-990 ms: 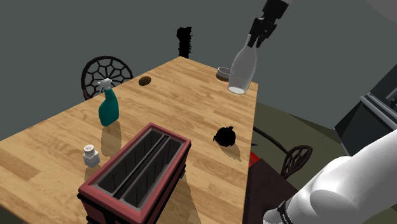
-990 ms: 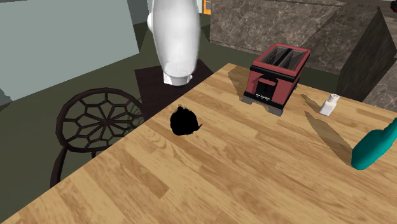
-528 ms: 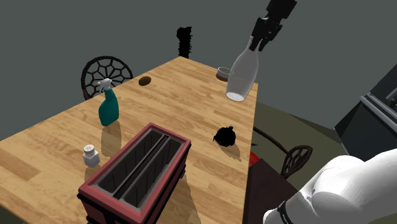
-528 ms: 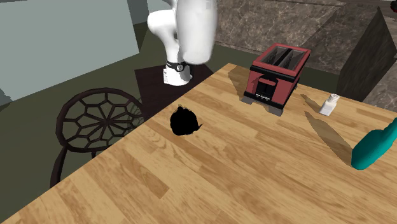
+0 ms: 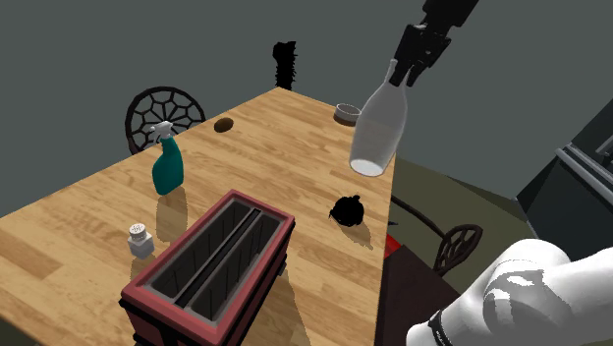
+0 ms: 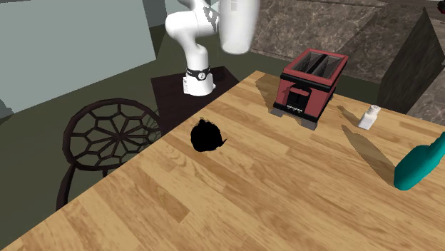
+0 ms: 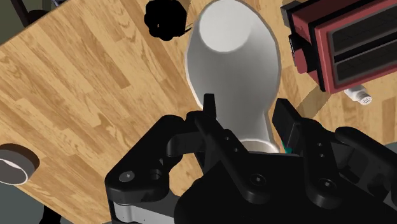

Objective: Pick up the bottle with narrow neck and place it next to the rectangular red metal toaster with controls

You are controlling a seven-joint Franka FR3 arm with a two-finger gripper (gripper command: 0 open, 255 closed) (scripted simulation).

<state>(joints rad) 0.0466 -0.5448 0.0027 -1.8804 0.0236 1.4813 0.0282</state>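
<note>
A pale grey bottle with a narrow neck (image 5: 378,123) hangs tilted in the air above the table's edge on the shoulder view's right. My black gripper (image 5: 411,61) is shut on its neck. In the wrist view the fingers (image 7: 208,107) clasp the neck, and the bottle's body (image 7: 232,63) points down at the table. Its base also shows high up in the second exterior view as a pale bottle (image 6: 239,25). The dark red toaster (image 5: 208,270) with two slots stands at the table's near end; it shows as the toaster (image 6: 310,82) and the toaster (image 7: 343,38) too.
On the wooden table (image 5: 275,167) stand a teal spray bottle (image 5: 167,162), a small white shaker (image 5: 140,239), a black lump (image 5: 347,208), a small bowl (image 5: 346,113) and a brown item (image 5: 224,124). Round-backed chairs (image 5: 162,110) (image 5: 454,244) flank the table.
The gripper has carried the bottle along the table's edge towards the toaster end, nearer the shoulder camera. The arm has swung with it in the second exterior view.
</note>
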